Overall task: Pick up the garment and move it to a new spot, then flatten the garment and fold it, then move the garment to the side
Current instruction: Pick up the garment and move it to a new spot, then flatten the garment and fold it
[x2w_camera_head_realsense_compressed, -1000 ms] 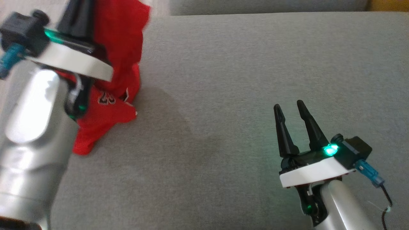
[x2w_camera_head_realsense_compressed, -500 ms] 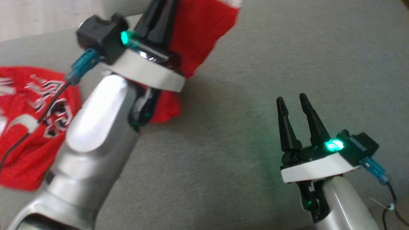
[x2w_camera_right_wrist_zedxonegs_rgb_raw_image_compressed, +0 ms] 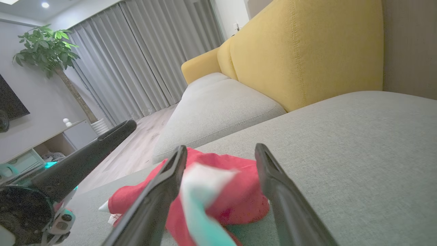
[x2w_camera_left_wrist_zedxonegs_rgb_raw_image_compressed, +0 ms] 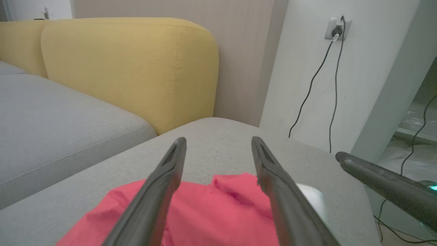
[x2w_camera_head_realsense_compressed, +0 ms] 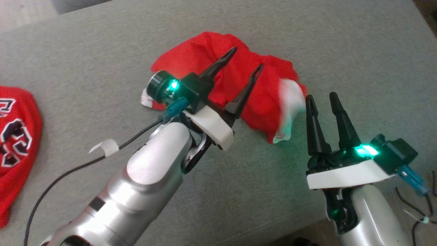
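Observation:
The garment (x2w_camera_head_realsense_compressed: 218,65) lies crumpled on the grey cushion (x2w_camera_head_realsense_compressed: 307,41). It is red, with a white sleeve (x2w_camera_head_realsense_compressed: 290,99) at its right end and striped trim (x2w_camera_head_realsense_compressed: 146,100) at its left; folds hide any lettering. My left gripper (x2w_camera_head_realsense_compressed: 248,57) hovers open just over it, nothing between the fingers. The left wrist view has the same red cloth (x2w_camera_left_wrist_zedxonegs_rgb_raw_image_compressed: 211,212) under that gripper (x2w_camera_left_wrist_zedxonegs_rgb_raw_image_compressed: 218,139). My right gripper (x2w_camera_head_realsense_compressed: 321,95) stands open beside the white sleeve, which shows blurred (x2w_camera_right_wrist_zedxonegs_rgb_raw_image_compressed: 201,184) between its fingers (x2w_camera_right_wrist_zedxonegs_rgb_raw_image_compressed: 220,147) in the right wrist view.
Another red cloth (x2w_camera_head_realsense_compressed: 15,136) with black, white-outlined numbers lies at the left edge. Yellow backrests (x2w_camera_left_wrist_zedxonegs_rgb_raw_image_compressed: 129,68) rise behind the grey cushions. Cables (x2w_camera_head_realsense_compressed: 416,208) hang off the cushion's right front corner, and a wall socket (x2w_camera_left_wrist_zedxonegs_rgb_raw_image_compressed: 336,29) is beyond.
The head camera has swung. The red cloth hung from my shut left gripper before; that gripper has opened and the cloth lies crumpled on the cushion. The right gripper stays open.

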